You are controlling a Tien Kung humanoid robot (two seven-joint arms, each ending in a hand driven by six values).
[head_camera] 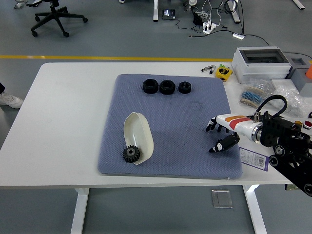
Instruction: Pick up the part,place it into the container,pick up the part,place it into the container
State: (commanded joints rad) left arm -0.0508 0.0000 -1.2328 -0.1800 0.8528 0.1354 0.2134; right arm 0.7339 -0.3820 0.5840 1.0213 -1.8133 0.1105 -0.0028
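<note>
The white counter (68, 122) fills most of the view, and a blue-grey mat (185, 122) lies across its middle. At the counter's far right corner stands a grey plastic box (258, 63) with bags of small parts (287, 97) just in front of it, and a small yellow object (224, 72) sits beside the box's left side.

The right arm (287, 146) comes in from the right edge, low over the mat's right border. Its right hand (223, 135) hangs there with fingers spread and loosely bent, thumb pointing down toward the mat; it holds nothing that can be seen.

The white bowl (138, 135) sits on the mat's left half, tipped up on its side so its hollow faces left. A black gear (130, 154) rests on the mat touching the bowl's lower rim, outside the bowl.

Three black nuts (166, 87) stand in a row near the mat's far edge, well apart from the hand.
</note>
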